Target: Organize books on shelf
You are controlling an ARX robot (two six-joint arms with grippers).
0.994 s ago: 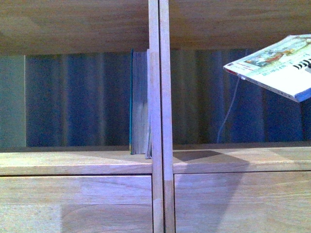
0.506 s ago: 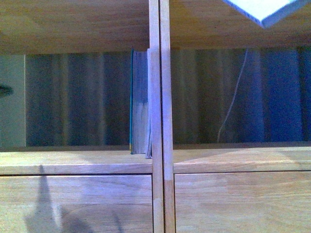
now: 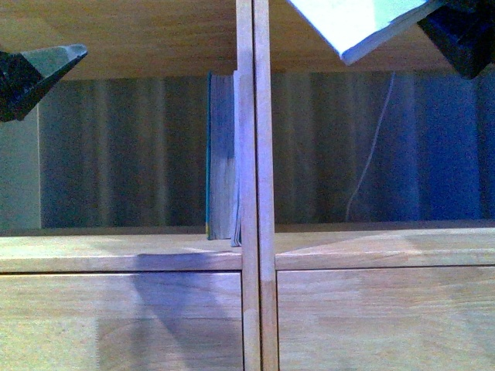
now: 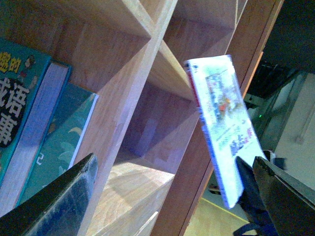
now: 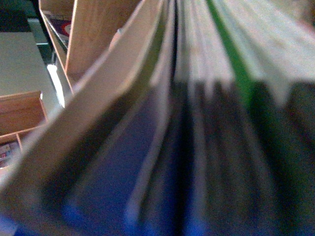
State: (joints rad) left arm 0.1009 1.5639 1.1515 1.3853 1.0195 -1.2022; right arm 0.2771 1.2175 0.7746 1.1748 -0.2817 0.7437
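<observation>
Left gripper [image 3: 40,76] high at far left, in front of the left cubby; left wrist view shows the jaws spread wide with nothing between them; likely parked clear, free to steady a book if needed.

Teal book [image 3: 222,158] upright on the shelf [image 3: 116,253] floor in the left cubby, pressed against the double divider [image 3: 253,116], page edges facing out; the divider props it, so I judge it placed.

Right of the divider: white paperback [image 3: 357,23] aloft at the top of the front view, tilted, 1 corner dipping in front of the upper plank [image 3: 139,39]; right gripper [image 3: 462,35] at its far end; the jaws are hidden, but the book hangs from that end, so I judge them clamped on it; right wrist view gives only blurred page edges, very close. The tilt reads as mid-carry, not lined up with any opening.

Around: white cable [image 3: 370,154] hanging behind the right cubby's open back; 2 flat drawer fronts [image 3: 116,325] below.

In the way: upper plank edge and divider; the paperback must come down and turn upright before it can enter; the left gripper sits near the left cubby's mouth.
</observation>
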